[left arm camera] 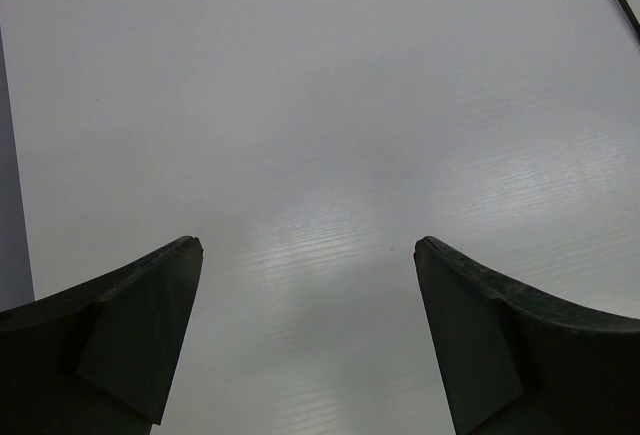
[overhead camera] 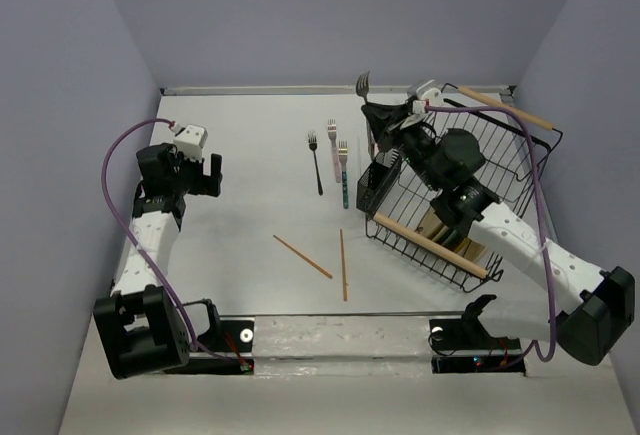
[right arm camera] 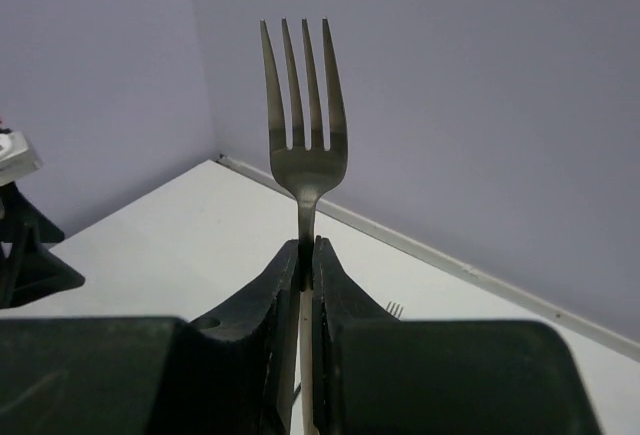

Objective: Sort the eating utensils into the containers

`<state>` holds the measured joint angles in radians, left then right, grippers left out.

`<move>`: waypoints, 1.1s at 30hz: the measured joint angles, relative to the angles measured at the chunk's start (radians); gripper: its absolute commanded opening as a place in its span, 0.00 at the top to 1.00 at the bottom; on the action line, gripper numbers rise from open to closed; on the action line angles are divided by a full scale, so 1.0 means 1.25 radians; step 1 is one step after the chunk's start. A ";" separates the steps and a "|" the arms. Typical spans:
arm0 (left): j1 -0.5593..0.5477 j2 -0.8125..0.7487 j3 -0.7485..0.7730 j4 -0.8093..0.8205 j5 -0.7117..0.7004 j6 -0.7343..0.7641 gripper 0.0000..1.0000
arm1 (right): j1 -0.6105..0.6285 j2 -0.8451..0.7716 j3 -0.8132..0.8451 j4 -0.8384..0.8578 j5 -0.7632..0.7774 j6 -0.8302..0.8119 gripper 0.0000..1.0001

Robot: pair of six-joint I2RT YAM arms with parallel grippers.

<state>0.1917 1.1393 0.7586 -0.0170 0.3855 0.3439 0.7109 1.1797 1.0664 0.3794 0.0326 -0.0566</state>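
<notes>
The right gripper has its jaws almost closed on the neck of a silver fork, just below the tines. It holds the fork upright, tines pointing up. It hangs in the air near the small black cutlery holder, which stands against the wire rack.

The fork looks thin, stiff and light, but its polished metal is probably slippery. With such a narrow pinch it could turn or slide between the fingers, so I think the flat neck, held firmly, is the good place. The handle goes down behind the fingers, where I cannot see it well; it should enter a compartment first.

The left gripper is wide open with nothing in it, over the bare table. On the table lie a black fork, a pink fork, a teal fork and two brown chopsticks. These lie flat and low, so taking them at mid-handle seems best.
</notes>
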 measured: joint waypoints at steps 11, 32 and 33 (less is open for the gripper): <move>0.000 0.032 -0.002 0.011 0.000 0.002 0.01 | -0.146 0.114 -0.109 0.152 -0.090 0.028 1.00; 0.000 0.034 -0.011 0.017 0.000 0.006 0.01 | -0.155 0.146 -0.366 0.413 -0.121 0.112 1.00; 0.000 0.034 -0.011 0.017 0.000 0.006 0.01 | -0.155 0.147 -0.375 0.419 -0.125 0.113 1.00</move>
<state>0.1917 1.1820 0.7444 0.0048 0.3855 0.3511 0.5175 1.3640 0.5980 0.9035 -0.1230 0.0841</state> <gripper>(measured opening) 0.990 0.121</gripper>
